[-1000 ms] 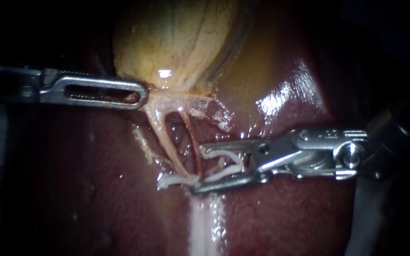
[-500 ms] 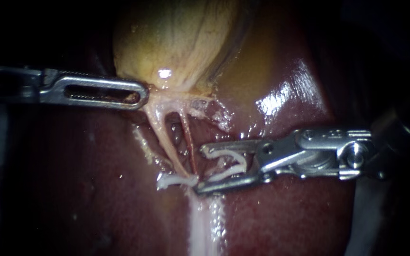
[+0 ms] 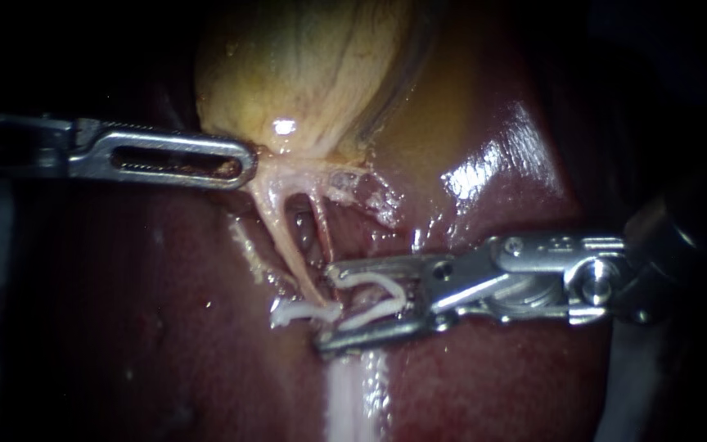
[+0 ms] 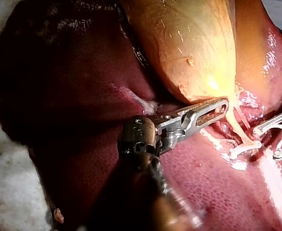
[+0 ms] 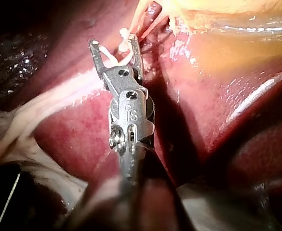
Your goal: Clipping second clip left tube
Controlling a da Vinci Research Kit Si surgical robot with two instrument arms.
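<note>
Left slotted steel instrument (image 3: 239, 160): clamps pale tissue (image 3: 270, 173) at yellow gallbladder (image 3: 304, 65) near end. Right steel instrument (image 3: 325, 307): grips open white clip (image 3: 366, 279), tips at thin pale tube (image 3: 288, 237).

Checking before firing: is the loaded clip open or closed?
Open: the clip held in the right instrument has its two white legs spread, a gap between them.

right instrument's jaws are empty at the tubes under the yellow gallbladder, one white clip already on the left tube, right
Not empty: the endoscope view shows the right silver instrument holding an open white clip between its jaws. The rest stands: tubes under the yellow gallbladder, one closed white clip on the left tube.
</note>
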